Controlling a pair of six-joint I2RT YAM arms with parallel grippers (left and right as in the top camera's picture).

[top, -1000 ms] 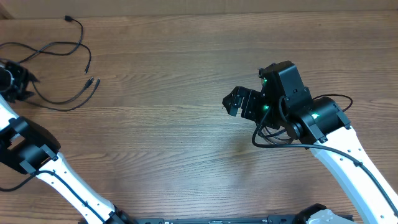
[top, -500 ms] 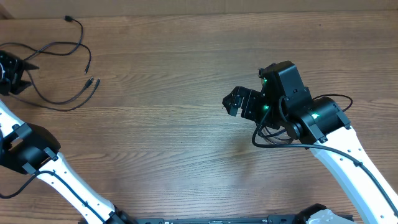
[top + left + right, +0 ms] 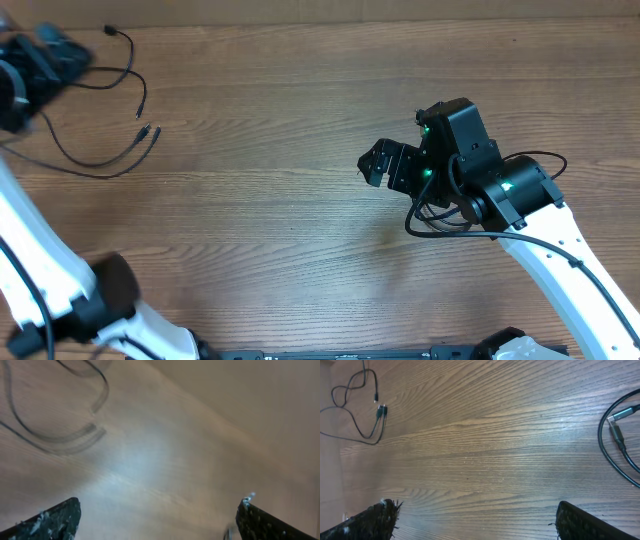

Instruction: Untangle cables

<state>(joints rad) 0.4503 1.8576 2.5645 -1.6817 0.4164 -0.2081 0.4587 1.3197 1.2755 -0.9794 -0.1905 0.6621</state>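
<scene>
The cables (image 3: pixel 120 110) lie as loose thin black strands on the wooden table at the far left, with two small plug ends (image 3: pixel 148 130) side by side. My left gripper (image 3: pixel 50 58) is a motion-blurred shape above their left part. In the left wrist view the cables (image 3: pixel 55 435) show blurred at upper left, and the left gripper (image 3: pixel 157 520) stands open with nothing between its fingers. My right gripper (image 3: pixel 370 163) hovers open mid-table, far from the cables. In its wrist view the right gripper (image 3: pixel 475 520) is empty and the cables (image 3: pixel 362 410) lie far off at upper left.
The table's far edge (image 3: pixel 320 20) runs just behind the cables. A thicker black wire (image 3: pixel 440 215) loops at the right arm's wrist. A black wire with a grey plug (image 3: pixel 619 430) shows at the right edge of the right wrist view.
My left gripper has opened wide and swung quickly up and toward the table's back, off the cable loop it was at. The cables and the right arm have not moved.
</scene>
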